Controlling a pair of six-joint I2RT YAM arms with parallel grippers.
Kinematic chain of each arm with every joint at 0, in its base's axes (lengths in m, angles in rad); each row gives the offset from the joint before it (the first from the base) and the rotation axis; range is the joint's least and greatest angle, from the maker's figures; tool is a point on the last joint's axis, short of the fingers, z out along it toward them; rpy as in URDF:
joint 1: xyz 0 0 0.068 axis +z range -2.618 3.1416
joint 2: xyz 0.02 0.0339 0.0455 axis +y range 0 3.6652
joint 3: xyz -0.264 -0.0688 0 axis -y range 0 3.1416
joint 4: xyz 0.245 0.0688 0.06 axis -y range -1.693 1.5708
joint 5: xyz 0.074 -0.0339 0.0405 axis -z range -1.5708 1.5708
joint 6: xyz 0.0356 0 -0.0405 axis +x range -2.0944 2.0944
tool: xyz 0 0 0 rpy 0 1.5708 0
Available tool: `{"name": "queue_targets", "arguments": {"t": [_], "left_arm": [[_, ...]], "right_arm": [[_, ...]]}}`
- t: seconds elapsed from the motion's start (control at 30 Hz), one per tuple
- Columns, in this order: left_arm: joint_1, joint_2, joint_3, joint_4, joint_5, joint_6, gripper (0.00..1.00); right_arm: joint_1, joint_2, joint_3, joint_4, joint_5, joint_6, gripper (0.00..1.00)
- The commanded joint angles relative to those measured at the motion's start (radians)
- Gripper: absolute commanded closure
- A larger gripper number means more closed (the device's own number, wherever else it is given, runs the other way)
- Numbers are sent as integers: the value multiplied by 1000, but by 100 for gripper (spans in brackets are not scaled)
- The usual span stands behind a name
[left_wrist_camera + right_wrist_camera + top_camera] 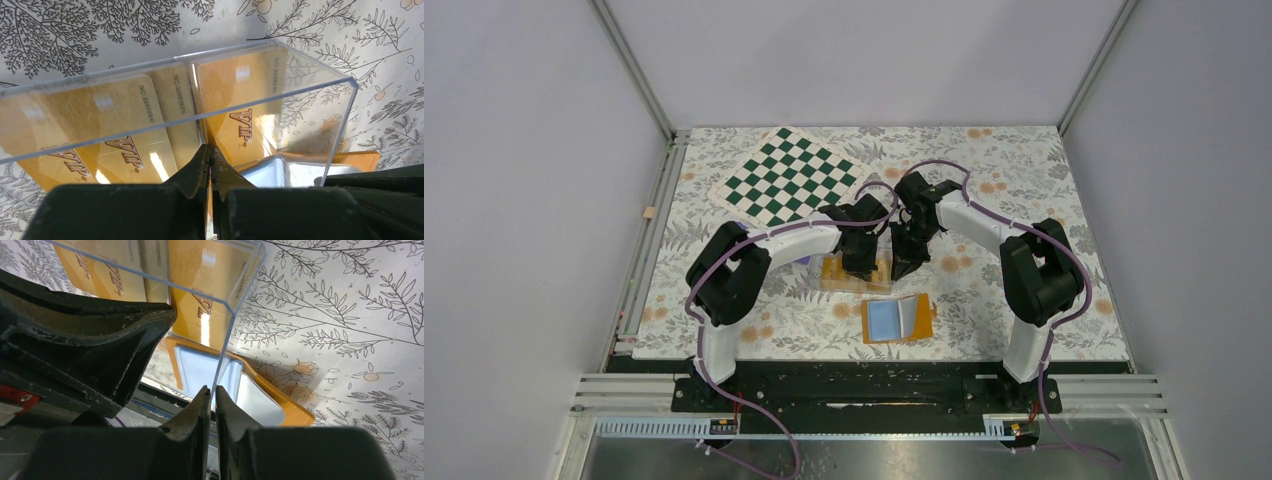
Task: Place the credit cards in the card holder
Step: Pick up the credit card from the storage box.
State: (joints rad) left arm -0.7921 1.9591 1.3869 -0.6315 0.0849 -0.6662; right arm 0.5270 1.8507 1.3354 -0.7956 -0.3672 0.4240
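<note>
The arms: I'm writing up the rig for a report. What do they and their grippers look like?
Both the left arm and right arm have white tubular links joined by black joints, with a purple cable running along each. The left gripper and right gripper are black, each with two tapered, scuffed fingers.

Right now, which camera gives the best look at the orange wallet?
The top view: the whole wallet lies open, unobstructed. The right wrist view shows part of the wallet, cut by the clear box in front. The left wrist view catches only its upper edge, with parts of the blue and white pockets.
</note>
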Motion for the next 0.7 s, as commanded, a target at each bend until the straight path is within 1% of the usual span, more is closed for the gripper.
{"name": "queue_targets", "arguments": {"t": [0.0, 0.3, 0.5, 0.67], "left_arm": [[-18, -63, 58, 35, -6, -1, 100], [-18, -101, 57, 37, -10, -13, 100], [-18, -117, 30, 63, -1, -28, 100], [-13, -105, -12, 123, 55, -50, 89]], "right_arm": [[2, 6, 18, -6, -45, -5, 86], [2, 5, 16, -6, -46, -5, 86], [3, 5, 16, -5, -46, -5, 86], [3, 4, 15, -10, -44, -9, 86]]}}
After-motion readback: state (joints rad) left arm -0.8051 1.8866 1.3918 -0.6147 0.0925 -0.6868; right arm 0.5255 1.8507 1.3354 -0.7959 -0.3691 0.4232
